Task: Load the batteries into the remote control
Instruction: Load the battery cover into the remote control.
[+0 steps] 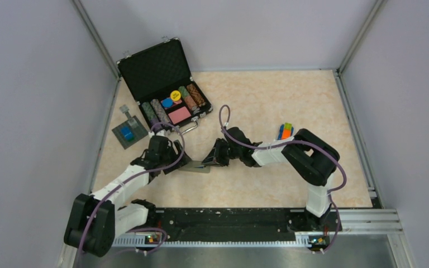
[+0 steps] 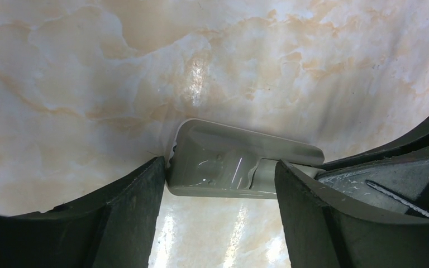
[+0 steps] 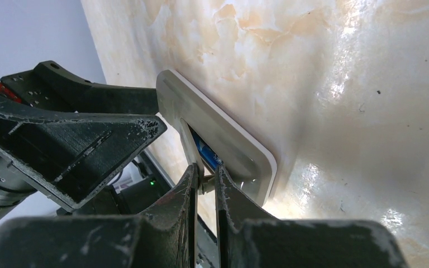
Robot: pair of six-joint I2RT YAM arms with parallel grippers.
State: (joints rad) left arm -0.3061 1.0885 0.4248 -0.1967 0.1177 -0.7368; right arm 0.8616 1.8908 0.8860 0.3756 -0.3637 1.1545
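The remote control [image 1: 196,166] lies on the table with its greyish back up, between my two grippers. My left gripper [image 1: 182,162] is shut on it: in the left wrist view [image 2: 219,167] both fingers press the remote's [image 2: 229,162] sides. In the right wrist view the open battery compartment faces me, with the blue battery [image 3: 206,155] lying inside the remote [image 3: 223,134]. My right gripper [image 1: 210,159] is at the compartment's edge. Its fingers [image 3: 205,171] are almost closed on a small grey end piece [image 3: 204,183], apparently the blue battery, which is mostly hidden.
An open black case [image 1: 165,84] with chips stands at the back left. A grey square plate with a blue block [image 1: 127,133] lies at the left edge. The orange-green-blue block toy [image 1: 285,131] sits behind my right arm. Grey walls enclose the table.
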